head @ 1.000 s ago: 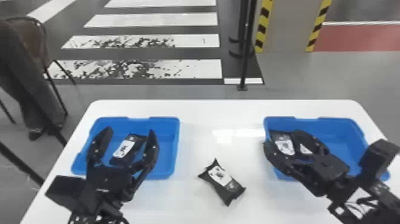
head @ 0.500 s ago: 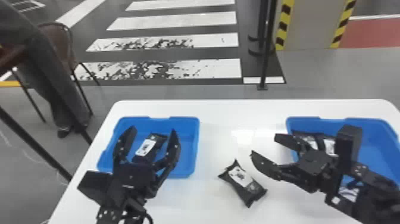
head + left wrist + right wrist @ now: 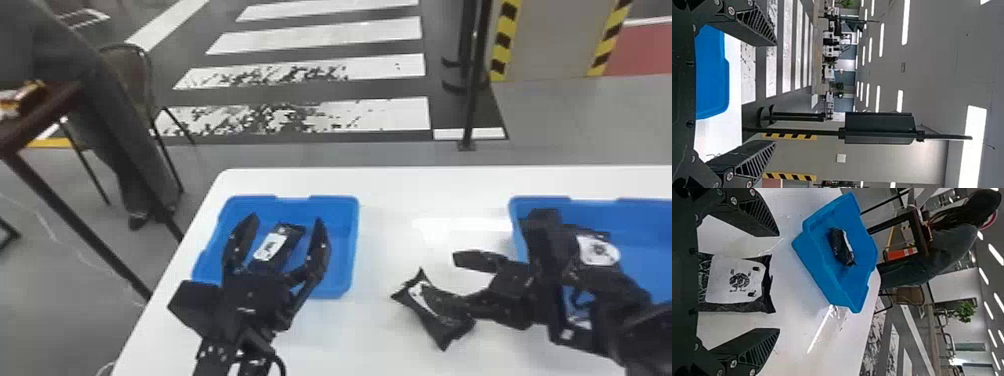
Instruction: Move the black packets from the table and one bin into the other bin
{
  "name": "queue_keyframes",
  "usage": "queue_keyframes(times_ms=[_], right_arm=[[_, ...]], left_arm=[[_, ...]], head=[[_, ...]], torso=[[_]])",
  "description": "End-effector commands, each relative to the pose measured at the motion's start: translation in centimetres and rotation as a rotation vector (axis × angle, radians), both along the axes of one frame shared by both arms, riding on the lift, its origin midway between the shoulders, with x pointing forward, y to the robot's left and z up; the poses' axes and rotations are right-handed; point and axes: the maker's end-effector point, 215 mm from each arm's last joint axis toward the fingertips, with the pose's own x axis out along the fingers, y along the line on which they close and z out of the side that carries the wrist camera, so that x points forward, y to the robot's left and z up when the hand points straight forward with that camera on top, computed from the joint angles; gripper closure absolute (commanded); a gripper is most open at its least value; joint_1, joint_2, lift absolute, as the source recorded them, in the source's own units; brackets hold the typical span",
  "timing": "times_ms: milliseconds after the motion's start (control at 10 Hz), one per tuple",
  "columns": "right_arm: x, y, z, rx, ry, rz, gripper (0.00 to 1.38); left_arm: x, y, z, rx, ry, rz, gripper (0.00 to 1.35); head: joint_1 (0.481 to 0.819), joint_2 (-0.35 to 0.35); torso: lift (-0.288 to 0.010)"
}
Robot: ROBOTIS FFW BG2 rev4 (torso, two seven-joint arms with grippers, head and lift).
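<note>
My left gripper [image 3: 286, 221] is parked over the left blue bin [image 3: 356, 240], fingers apart around where a white-labelled black packet [image 3: 270, 247] lies inside. In the left wrist view my left gripper [image 3: 775, 93] is empty. At the packet on the table [image 3: 437, 317], my right gripper [image 3: 459, 282] stands open, one finger overlapping its right side. Seen from the right wrist, that packet [image 3: 734, 280] lies label up between the spread fingers of my right gripper [image 3: 778, 282]. The right blue bin [image 3: 645, 215] holds a labelled packet [image 3: 597, 250], partly hidden by my right arm.
The white table [image 3: 400, 185] separates the two bins. In the right wrist view the left bin [image 3: 815, 272] stands beyond the table packet. A dark side table [image 3: 45, 115] and a chair [image 3: 127, 75] stand off the left edge, and a black pole [image 3: 472, 90] rises behind.
My right gripper has swung left from over the right bin to the table packet, turning leftward. The head view has shifted, moving the scene rightward in it. My left gripper stays over its bin.
</note>
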Motion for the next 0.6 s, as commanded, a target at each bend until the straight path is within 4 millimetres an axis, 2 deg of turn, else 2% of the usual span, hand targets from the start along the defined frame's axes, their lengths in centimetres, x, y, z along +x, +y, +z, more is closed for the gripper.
queue_keyframes(times_ms=[0, 100, 400, 500], right_arm=[[-0.1, 0.4, -1.4, -0.053, 0.036, 0.034, 0.17], [-0.3, 0.7, -2.1, -0.095, 0.049, 0.054, 0.17], [-1.3, 0.9, -6.3, -0.189, 0.162, 0.109, 0.17], [-1.5, 0.7, -7.1, -0.200, 0.185, 0.110, 0.17]], left_arm=[[0.1, 0.0, -0.3, -0.005, 0.009, 0.000, 0.15], [0.2, -0.1, -0.4, -0.004, 0.011, -0.002, 0.15], [0.3, -0.3, -0.7, -0.013, 0.022, -0.005, 0.15], [0.4, -0.4, -0.8, -0.013, 0.022, -0.008, 0.15]], head=[[0.695, 0.214], [0.695, 0.216], [0.695, 0.223], [0.695, 0.225]], torso=[[-0.110], [-0.110], [-0.110], [-0.110]])
